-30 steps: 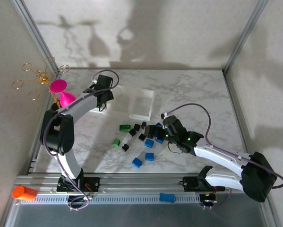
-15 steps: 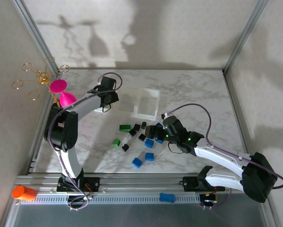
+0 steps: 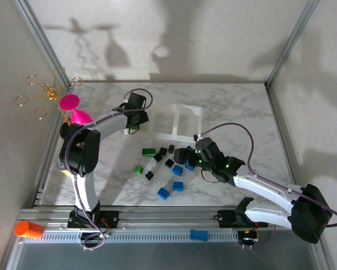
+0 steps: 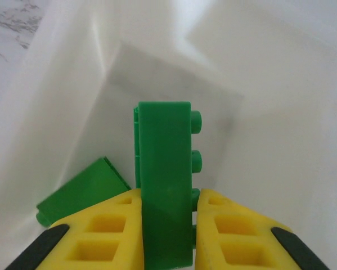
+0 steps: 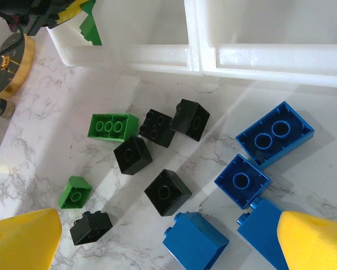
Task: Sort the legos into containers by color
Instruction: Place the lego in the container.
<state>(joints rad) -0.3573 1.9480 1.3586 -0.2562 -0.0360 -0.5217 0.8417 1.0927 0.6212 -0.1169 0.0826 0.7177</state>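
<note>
Green oblong lego [image 4: 163,146] stays clamped in our left gripper [image 4: 167,203], now swung rightward above the containers [image 5: 281,59], while our right gripper [image 5: 168,239] hangs wide apart over the loose legos [image 5: 168,192].

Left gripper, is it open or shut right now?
Shut: the left gripper pinches a green brick between its yellow fingers, over the white tray.

Marble tabletop [image 3: 236,107], white walls [image 3: 213,39] w/ shadows, alu frame [image 3: 292,39]
</note>
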